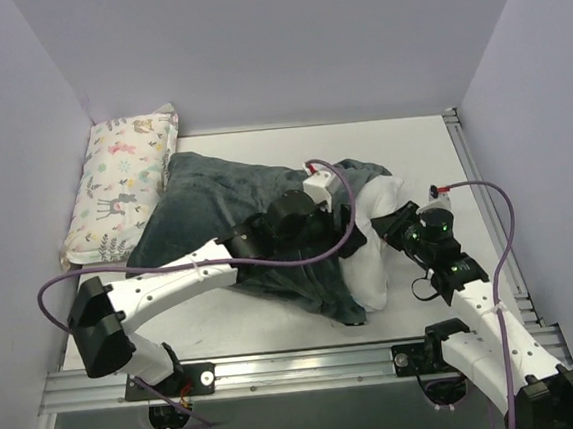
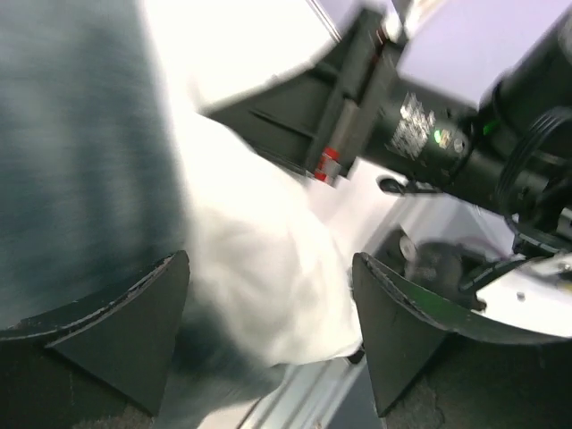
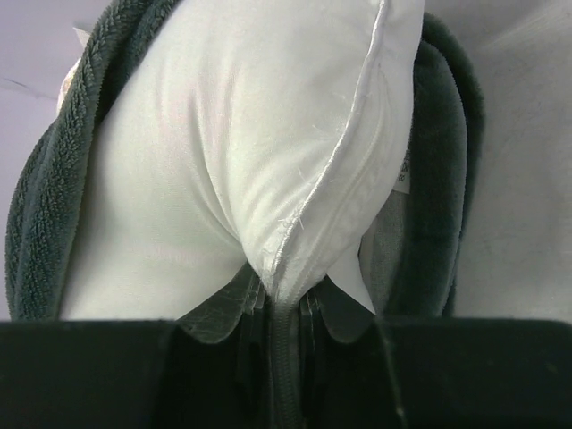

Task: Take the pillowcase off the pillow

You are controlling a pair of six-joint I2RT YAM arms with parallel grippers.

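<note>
The pillowcase [image 1: 221, 210] lies mid-table with its plush dark grey-teal side up; no zebra stripes show. The white pillow [image 1: 375, 252] sticks out of its right end. My right gripper [image 1: 396, 227] is shut on the pillow's seamed edge [image 3: 288, 268]; in its wrist view the pillow [image 3: 214, 152] bulges out, with the pillowcase [image 3: 40, 223] rolled back round it and a small tag [image 3: 404, 177] at the right. My left gripper [image 1: 348, 231] is over the case's open end. Its jaws [image 2: 268, 331] are open and hold nothing, with the pillow [image 2: 259, 259] and the dark pillowcase [image 2: 80, 161] blurred below.
A smaller pastel animal-print pillow [image 1: 128, 183] lies at the back left against the wall. Walls close in the left, back and right. A metal rail [image 1: 299, 359] runs along the near edge. The right arm [image 2: 429, 134] shows close in the left wrist view.
</note>
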